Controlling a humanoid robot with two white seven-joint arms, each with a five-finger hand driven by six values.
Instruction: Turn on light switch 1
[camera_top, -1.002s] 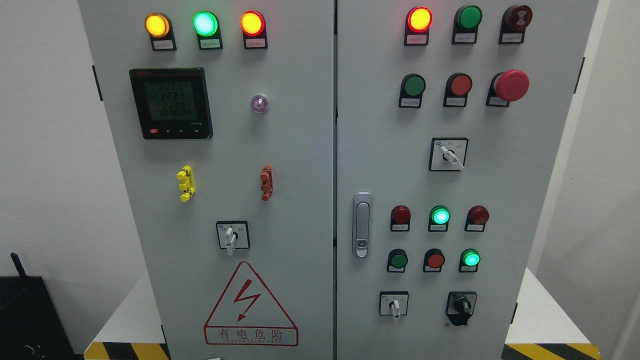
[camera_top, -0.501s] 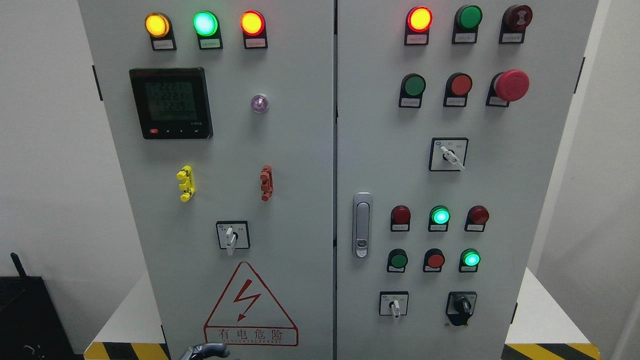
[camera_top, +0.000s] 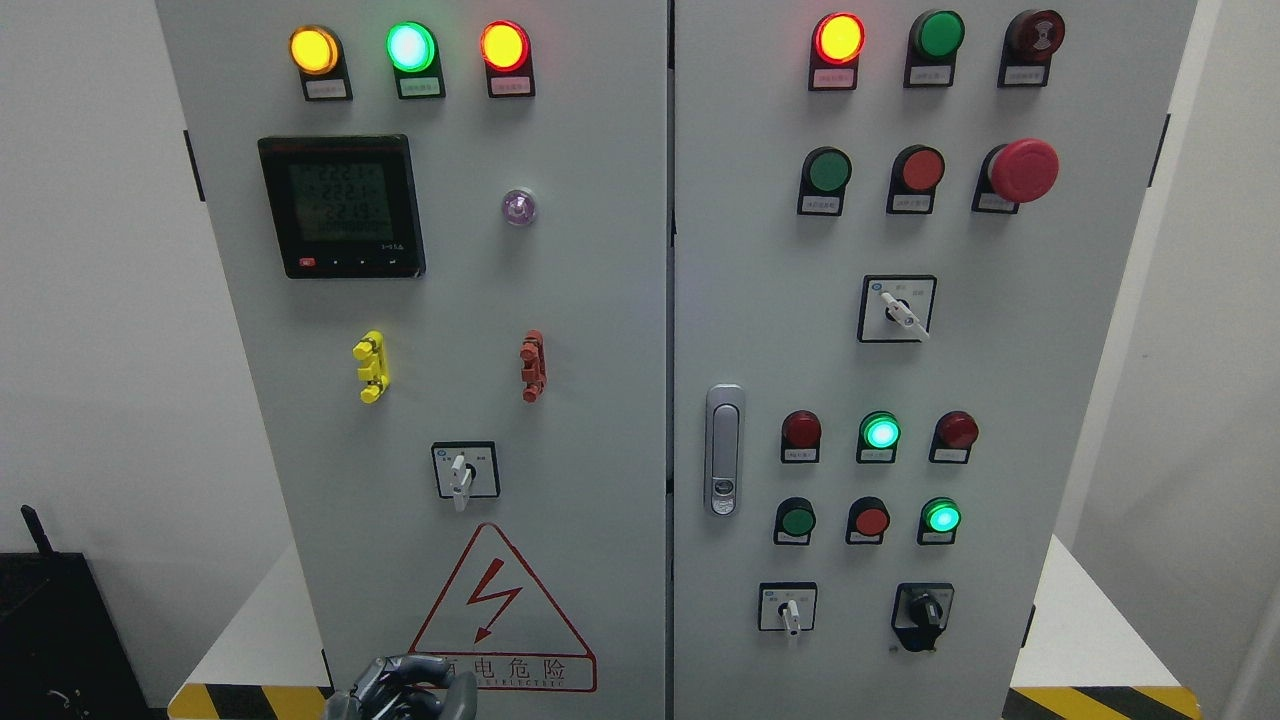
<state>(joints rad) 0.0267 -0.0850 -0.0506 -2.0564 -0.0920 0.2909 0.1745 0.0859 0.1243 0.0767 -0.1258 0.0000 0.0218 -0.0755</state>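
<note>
Switch 1: labels too small to read, so can't confirm which control it is. Best guess is the white-lever rotary selector switch on a black-edged square plate (camera_top: 462, 472), low on the grey metal cabinet's left door (camera_top: 600, 300), since it's the control nearest the incoming hand. Its lever points straight down, same as 1 s ago, so it's untouched.

What changed: 1 s ago no hand was in view. 0.5 s ago a sliver showed at the bottom edge. Now more of the dark grey metal left hand (camera_top: 400, 692) is up, overlapping the lower left corner of the red-outlined triangular lightning warning sticker (camera_top: 497, 612). Only its top shows, so can't tell if it's released or clenched; nothing seen in it. Right hand is out of view.

Meaning: reach has only just begun. The hand is well below the selector, w/ the sticker between them. Lamps and the black digital meter (camera_top: 342, 206) look unchanged. The white bench (camera_top: 270, 620) carries the cabinet.
</note>
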